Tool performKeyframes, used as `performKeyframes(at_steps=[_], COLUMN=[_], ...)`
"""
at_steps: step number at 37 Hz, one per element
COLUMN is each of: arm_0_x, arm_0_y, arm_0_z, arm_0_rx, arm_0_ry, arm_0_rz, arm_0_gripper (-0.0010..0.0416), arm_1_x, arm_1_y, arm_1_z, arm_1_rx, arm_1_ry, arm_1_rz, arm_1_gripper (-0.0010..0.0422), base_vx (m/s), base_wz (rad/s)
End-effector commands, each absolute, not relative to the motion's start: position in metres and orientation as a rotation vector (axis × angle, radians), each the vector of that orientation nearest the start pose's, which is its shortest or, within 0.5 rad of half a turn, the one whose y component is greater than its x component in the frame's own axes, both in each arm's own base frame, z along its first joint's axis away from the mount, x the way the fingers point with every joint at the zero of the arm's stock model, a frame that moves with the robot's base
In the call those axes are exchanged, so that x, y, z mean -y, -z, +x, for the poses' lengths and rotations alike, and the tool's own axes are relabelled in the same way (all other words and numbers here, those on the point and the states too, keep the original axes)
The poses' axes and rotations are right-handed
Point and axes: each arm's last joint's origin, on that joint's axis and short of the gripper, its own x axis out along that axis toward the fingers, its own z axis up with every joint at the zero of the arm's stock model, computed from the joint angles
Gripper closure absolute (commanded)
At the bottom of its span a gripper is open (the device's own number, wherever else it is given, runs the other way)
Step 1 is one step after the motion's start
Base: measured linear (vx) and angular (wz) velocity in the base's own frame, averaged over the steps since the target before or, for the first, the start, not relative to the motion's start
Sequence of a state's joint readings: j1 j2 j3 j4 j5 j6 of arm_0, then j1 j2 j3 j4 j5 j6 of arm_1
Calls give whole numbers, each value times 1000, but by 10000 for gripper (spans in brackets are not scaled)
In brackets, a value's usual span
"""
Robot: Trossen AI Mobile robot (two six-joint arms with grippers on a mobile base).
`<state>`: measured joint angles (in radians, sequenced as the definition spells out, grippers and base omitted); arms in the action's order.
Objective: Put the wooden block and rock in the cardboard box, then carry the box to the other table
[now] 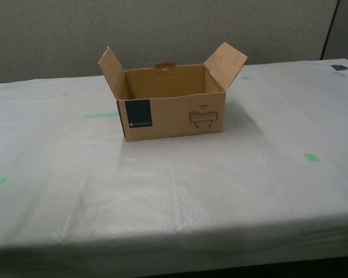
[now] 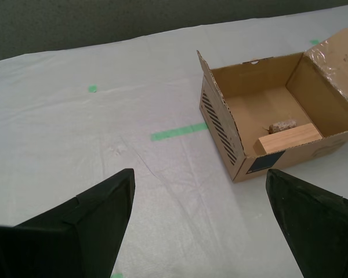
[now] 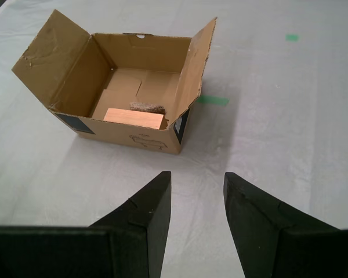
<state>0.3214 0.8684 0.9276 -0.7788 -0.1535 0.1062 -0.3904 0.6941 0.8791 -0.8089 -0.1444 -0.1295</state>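
The cardboard box [image 1: 171, 116] stands open on the other table [image 1: 162, 191], the wrinkled white one with green tape marks, its side flaps raised. Inside it lie the wooden block [image 3: 133, 117] and, just behind it, the rock [image 3: 148, 107]; both also show in the second wrist view, wooden block [image 2: 290, 139] and rock [image 2: 283, 125]. My first gripper [image 3: 197, 175] hangs open a short way from the box's printed front [image 3: 142, 139], holding nothing. My second gripper [image 2: 200, 174] is wide open and empty, apart from the box [image 2: 220, 133]. Neither arm shows in the exterior view.
Green tape strips [image 1: 101, 115] and spots [image 1: 311, 157] mark the sheet. A small dark object [image 1: 339, 67] lies at the far edge on the exterior view's right. The table's front edge [image 1: 174, 255] runs near the camera; a grey wall [image 1: 162, 29] stands behind.
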Motion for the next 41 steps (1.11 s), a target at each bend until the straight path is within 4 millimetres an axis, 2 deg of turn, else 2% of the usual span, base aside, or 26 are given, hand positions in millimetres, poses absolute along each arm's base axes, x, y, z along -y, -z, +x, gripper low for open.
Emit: performKeyframes(at_steps=[1,41], arm_0_x=[-56,-55], arm_0_y=[-316,-315], arm_0_z=[153,152], arm_0_rx=[-746,-760], arm_0_ry=[-413,-411], arm_0_rz=[40,39], arm_0_gripper=[283,284], arm_1_x=[44,44], arm_1_y=[-320,-320], arm_1_z=[117,117], arm_1_rx=[-617,-616], arm_1_ry=[201,201], arm_1_rz=[39,39], arm_1_gripper=[105,105], base_vx=[0,0], base_wz=[0,0])
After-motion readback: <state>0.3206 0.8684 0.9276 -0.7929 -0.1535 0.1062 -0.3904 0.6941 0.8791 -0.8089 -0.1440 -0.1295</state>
